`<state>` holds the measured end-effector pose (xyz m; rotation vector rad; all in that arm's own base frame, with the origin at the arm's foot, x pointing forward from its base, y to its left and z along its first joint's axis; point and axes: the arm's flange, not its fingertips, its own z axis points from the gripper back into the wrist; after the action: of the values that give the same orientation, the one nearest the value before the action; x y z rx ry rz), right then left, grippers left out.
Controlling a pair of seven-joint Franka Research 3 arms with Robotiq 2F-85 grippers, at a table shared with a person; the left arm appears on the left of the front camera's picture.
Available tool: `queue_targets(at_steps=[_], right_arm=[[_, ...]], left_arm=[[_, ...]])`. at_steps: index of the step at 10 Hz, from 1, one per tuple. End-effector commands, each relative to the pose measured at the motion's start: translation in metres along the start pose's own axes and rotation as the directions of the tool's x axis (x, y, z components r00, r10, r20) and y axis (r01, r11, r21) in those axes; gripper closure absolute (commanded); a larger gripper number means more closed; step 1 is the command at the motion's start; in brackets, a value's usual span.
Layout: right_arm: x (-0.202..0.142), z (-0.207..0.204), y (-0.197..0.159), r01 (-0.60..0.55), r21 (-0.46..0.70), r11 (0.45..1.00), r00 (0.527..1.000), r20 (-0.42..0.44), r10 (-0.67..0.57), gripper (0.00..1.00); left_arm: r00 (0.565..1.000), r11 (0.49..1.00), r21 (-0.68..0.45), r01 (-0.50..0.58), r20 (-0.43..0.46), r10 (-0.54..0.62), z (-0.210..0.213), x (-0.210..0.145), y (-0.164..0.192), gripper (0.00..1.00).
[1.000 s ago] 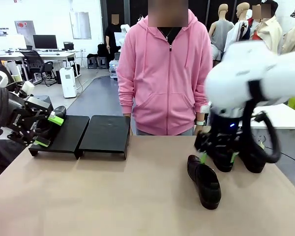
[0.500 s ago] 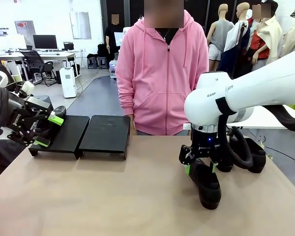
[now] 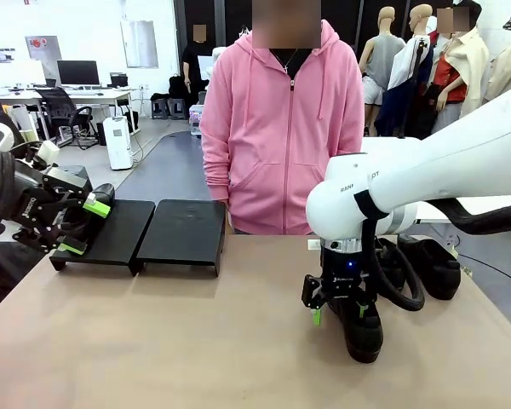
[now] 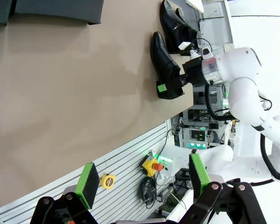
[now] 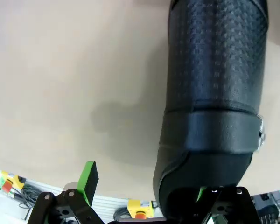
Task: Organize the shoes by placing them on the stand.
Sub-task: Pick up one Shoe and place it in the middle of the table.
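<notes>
Green-padded jaws, right gripper: apart, pointing down at the table, lowered over one black glossy shoe. This shoe lies at four o'clock on the tabletop, taking the person's side as twelve. In the right wrist view one pad stands clear over bare tabletop at the shoe's nine o'clock. The other finger is mostly hidden behind the shoe's near end, so contact cannot be told. Not clamped on the shoe.

Green-padded jaws, left gripper: apart, holding nothing, turned sideways at the table's nine o'clock, just beside the outer edge of the stand.

Stand: two low flat black platforms side by side, at ten to eleven o'clock on the table.

Further shoes: black, glossy, grouped at three o'clock behind the right arm, near the first shoe and well apart from the stand.

Person in a pink hoodie: standing at twelve o'clock, at the table's far edge.
</notes>
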<state>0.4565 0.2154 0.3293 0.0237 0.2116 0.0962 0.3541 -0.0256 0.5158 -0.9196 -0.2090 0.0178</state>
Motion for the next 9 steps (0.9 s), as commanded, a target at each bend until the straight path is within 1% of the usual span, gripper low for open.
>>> queue_targets(at_steps=[1, 2, 4, 5, 6, 7, 9], right_arm=[[0.0047, -0.0033, -0.0001, 0.056, -0.031, 0.998, 0.997, 0.05, -0.054, 0.57], [0.0039, -0.0048, 0.0, 0.076, -0.039, 0.996, 0.994, 0.081, -0.073, 1.0], [0.0017, -0.0025, -0.0018, 0.107, -0.035, 0.994, 0.986, 0.133, -0.101, 1.0], [-0.0004, -0.0014, -0.0012, 0.154, -0.023, 0.988, 0.969, 0.199, -0.146, 1.0], [-0.0011, -0.0002, -0.0035, 0.174, -0.015, 0.985, 0.963, 0.213, -0.167, 1.0], [-0.0003, -0.0004, -0.0063, 0.168, 0.01, 0.986, 0.967, 0.193, -0.167, 1.0], [-0.0016, 0.0019, -0.0079, 0.208, -0.018, 0.978, 0.957, 0.21, -0.2, 1.0]], left_arm=[[1.0, 1.0, 0.009, -0.006, -0.008, 0.006, 0.0037, -0.0011, -0.0007, 0.0], [1.0, 1.0, 0.009, -0.006, -0.008, 0.006, 0.0037, -0.0011, -0.0007, 0.0], [1.0, 1.0, 0.009, -0.006, -0.008, 0.006, 0.0037, -0.0011, -0.0007, 0.0], [1.0, 1.0, 0.009, -0.006, -0.008, 0.006, 0.0037, -0.0011, -0.0007, 0.0], [1.0, 1.0, 0.009, -0.006, -0.008, 0.006, 0.0037, -0.0011, -0.0007, 0.0], [1.0, 1.0, 0.009, -0.006, -0.008, 0.006, 0.0037, -0.0011, -0.0007, 0.0], [1.0, 1.0, 0.009, -0.006, -0.008, 0.006, 0.0037, -0.0011, -0.0007, 0.0]])
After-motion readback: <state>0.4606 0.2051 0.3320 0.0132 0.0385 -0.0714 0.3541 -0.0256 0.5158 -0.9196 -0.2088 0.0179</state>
